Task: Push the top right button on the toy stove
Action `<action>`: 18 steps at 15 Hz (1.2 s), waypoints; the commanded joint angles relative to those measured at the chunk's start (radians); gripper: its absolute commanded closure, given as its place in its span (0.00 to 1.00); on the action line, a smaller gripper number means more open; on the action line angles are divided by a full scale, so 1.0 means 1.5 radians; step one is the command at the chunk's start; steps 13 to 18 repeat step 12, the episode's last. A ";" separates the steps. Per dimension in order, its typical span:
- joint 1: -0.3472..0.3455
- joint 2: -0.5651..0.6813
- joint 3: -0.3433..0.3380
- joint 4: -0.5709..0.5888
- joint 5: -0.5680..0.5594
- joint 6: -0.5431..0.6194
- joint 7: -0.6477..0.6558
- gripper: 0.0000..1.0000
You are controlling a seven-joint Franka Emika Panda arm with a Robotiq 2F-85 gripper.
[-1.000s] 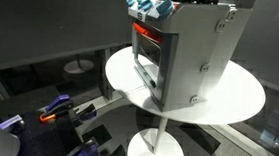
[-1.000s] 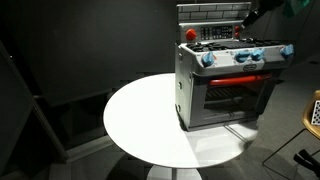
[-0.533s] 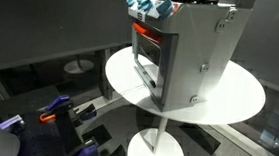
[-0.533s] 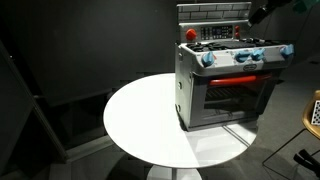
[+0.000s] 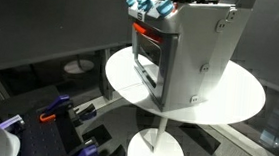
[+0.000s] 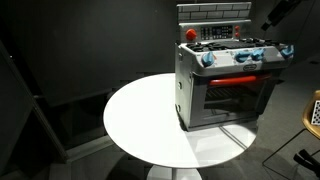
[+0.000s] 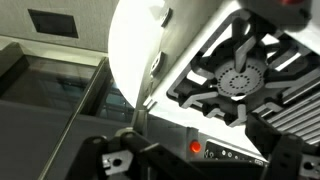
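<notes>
toy stove point(image 6: 226, 92) on round white table point(image 6: 140, 120)

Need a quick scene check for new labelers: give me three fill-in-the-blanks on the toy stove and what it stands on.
1. The toy stove stands on a round ___ table.
2. The knobs along the top of its front are ___.
3. Its oven door is ___.

Missing words: white; blue; shut.
</notes>
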 commanded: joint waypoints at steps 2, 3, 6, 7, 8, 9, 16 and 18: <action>0.004 -0.087 -0.017 -0.021 0.005 -0.139 -0.016 0.00; 0.001 -0.101 -0.017 -0.017 0.000 -0.180 -0.009 0.00; -0.002 -0.129 -0.019 -0.009 -0.003 -0.278 -0.002 0.00; -0.002 -0.136 -0.020 -0.007 -0.004 -0.304 -0.001 0.00; -0.003 -0.142 -0.020 -0.006 -0.006 -0.325 0.002 0.00; -0.004 -0.146 -0.019 -0.006 -0.008 -0.338 0.006 0.00; 0.000 -0.139 -0.020 -0.008 -0.002 -0.330 0.001 0.00; 0.000 -0.139 -0.020 -0.008 -0.002 -0.330 0.001 0.00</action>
